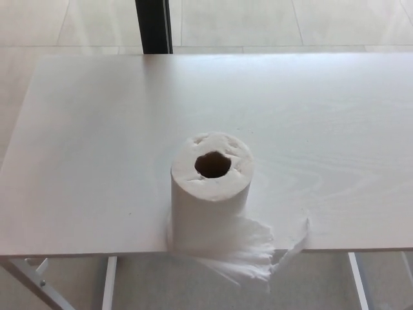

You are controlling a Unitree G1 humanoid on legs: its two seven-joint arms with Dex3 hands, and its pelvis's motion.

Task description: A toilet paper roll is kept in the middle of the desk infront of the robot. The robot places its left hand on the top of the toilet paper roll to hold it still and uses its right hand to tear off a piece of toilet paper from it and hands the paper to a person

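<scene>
Loose tail (248, 255) | ragged, limp, overhanging the desk's near edge; we judge it tears easily, so pinch there | toilet paper roll (211, 194) | upright near that edge, light, soft; press its top | hands | neither shows, state unknown | desk (90, 116) | smooth white | tiled floor (271, 19) beyond.

— What surrounds the scene?
— A pale tiled floor (271, 19), glossy with daylight, and a dark vertical post (153, 26) beyond the far edge.
— Furniture?
— A white wood-grain desk (84, 129) on pale metal legs (108, 284), possibly braced diagonally at left.
</scene>
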